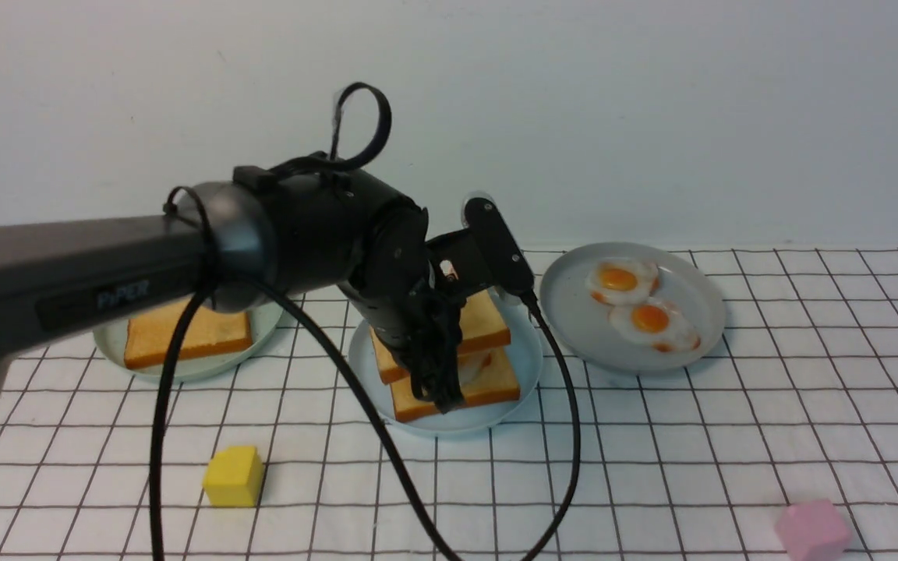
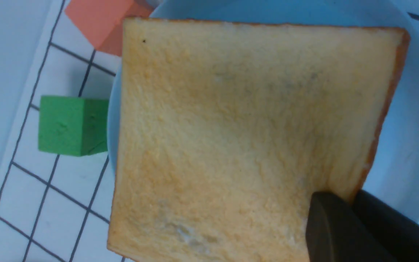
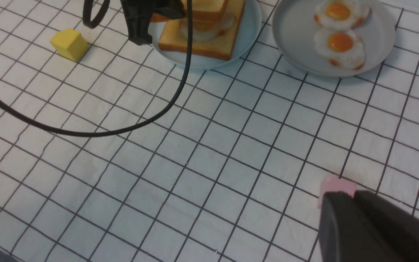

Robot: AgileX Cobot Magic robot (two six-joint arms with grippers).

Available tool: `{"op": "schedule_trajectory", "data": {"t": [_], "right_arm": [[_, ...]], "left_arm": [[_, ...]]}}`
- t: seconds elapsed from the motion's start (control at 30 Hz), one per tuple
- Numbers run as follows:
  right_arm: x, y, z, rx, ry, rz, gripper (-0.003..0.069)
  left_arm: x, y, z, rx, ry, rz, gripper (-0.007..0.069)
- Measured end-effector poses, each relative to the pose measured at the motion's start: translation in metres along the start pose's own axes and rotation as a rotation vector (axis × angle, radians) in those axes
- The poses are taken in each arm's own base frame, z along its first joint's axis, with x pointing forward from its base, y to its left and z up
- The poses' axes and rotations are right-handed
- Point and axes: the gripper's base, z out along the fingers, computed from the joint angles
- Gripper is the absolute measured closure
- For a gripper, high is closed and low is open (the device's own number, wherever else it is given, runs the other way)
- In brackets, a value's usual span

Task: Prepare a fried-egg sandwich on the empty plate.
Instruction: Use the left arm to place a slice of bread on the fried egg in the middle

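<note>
Fingers [image 2: 333, 229] of the left gripper [image 1: 443, 399] pinch the top toast slice [image 2: 231, 127]; beneath them lie fried egg [image 1: 474, 364], bottom toast slice [image 1: 496, 386], plate [image 1: 525, 360].

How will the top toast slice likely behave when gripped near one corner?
Probably stiff: the top toast slice looks flat though the left gripper pinches only near one corner. Likely light too. Tilted above the egg, it may slide once released.
</note>
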Motion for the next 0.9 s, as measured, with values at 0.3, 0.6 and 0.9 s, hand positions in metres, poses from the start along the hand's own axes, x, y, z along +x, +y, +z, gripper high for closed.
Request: {"op": "schedule_trajectory", "data": {"t": [0.3,0.6,0.9], "right_arm": [[0.0,0.0,0.0,0.002,0.004,0.017,0.0578],[0.0,0.0,0.0,0.002,0.004,0.025,0.0573],[0.0,0.0,0.0,0.002,0.004,0.026,0.056]], "left_arm": [[0.0,-0.004,0.004,0.028,-0.002,-0.021,0.0611],[0.004,-0.01,0.024,0.06,0.022,-0.037,0.0578],[0.004,-0.01,0.024,0.06,0.02,-0.038,0.0309]]}}
